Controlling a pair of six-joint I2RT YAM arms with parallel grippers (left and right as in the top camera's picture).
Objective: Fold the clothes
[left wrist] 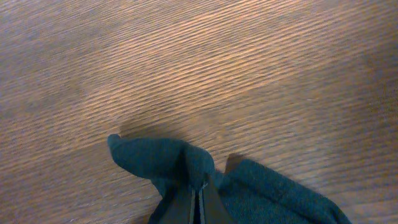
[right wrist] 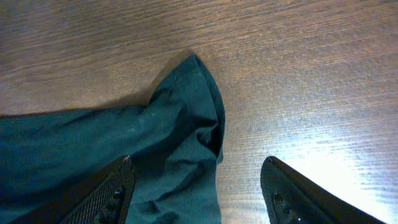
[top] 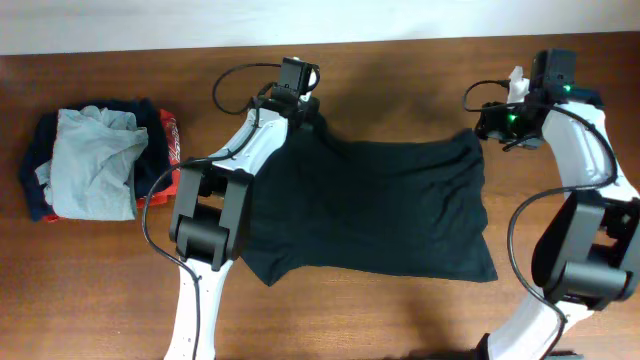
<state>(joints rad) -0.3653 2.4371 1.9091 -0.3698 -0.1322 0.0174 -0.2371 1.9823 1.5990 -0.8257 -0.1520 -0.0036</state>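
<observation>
The shirt point(top: 370, 210) is plain black, reading dark teal in the wrist views. The table point(top: 100, 290) is brown with fine wood grain. A light grey garment point(top: 95, 165) tops a navy garment point(top: 32, 165) and a red-orange garment point(top: 170, 135). The left arm point(top: 255, 145) and right arm point(top: 580, 140) are white with black joints.

I can read no text, label, brand or number in any of my three views. The black T-shirt point(top: 370, 210) shows me only plain cloth where I see it. The red-orange garment point(top: 171, 135) off to my left is too small from overhead for me to tell whether it carries any print.
</observation>
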